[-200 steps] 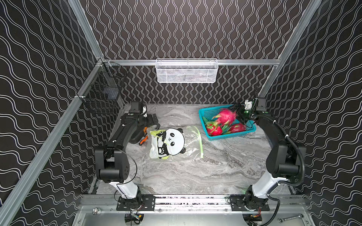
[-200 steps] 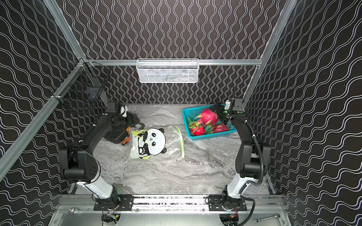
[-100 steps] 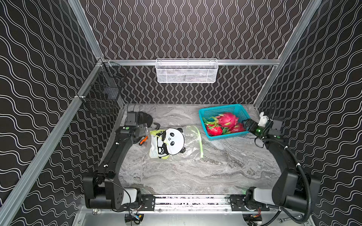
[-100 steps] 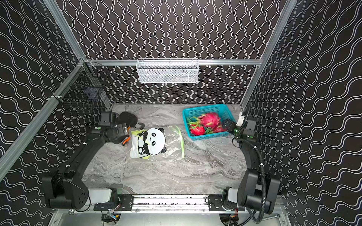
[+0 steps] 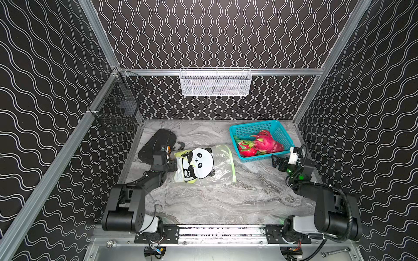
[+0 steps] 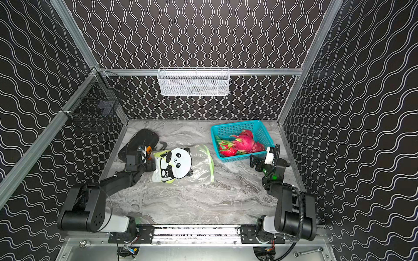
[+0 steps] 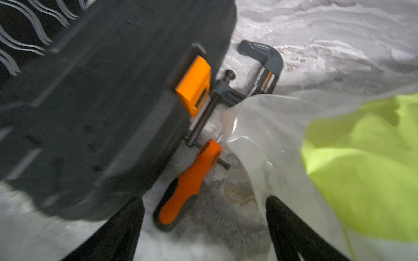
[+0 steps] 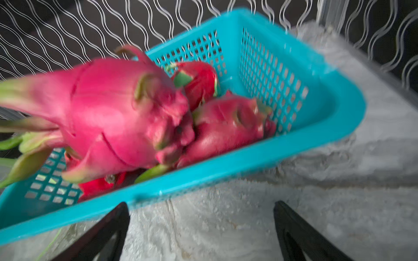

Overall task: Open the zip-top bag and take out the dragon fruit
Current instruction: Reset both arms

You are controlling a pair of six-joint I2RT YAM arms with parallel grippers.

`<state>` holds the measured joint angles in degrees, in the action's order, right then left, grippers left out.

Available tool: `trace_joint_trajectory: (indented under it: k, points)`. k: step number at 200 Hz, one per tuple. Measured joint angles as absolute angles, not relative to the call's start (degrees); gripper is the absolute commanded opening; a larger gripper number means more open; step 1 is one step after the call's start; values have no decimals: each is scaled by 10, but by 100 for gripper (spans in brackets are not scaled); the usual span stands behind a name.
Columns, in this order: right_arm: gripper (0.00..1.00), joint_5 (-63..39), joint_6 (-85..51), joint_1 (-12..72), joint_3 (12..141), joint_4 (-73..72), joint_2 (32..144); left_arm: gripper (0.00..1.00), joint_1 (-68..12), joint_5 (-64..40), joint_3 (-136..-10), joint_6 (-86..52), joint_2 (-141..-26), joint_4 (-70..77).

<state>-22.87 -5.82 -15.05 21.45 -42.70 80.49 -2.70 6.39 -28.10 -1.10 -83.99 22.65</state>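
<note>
Zip-top bag flat, likely emptied; dragon fruit in teal basket, far right. Left gripper by bag, right gripper by basket: splayed, empty.

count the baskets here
3: a teal basket on the table, back right, holding dragon fruit; a white mesh basket on the back rail; a black wire basket on the left rail.

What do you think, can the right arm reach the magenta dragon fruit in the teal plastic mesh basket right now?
Probably yes: the right gripper is open beside the teal plastic mesh basket, and the magenta dragon fruit lie uncovered inside.
</note>
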Motion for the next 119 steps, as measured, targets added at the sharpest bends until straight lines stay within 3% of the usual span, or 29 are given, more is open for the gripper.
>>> trace_joint_trajectory:
  k: [46, 84, 102, 119]
  points:
    - [100, -215, -51, -140, 172, -533, 842, 98, -33, 35, -187, 34, -937, 512]
    - [100, -173, -22, -92, 181, -559, 852, 99, -34, 38, -214, 33, -950, 557]
    - [100, -150, -8, -69, 132, -644, 881, 99, -34, 43, -214, 33, -952, 562]
    - [100, -119, -9, -67, 139, -608, 874, 99, -34, 45, -214, 33, -952, 567]
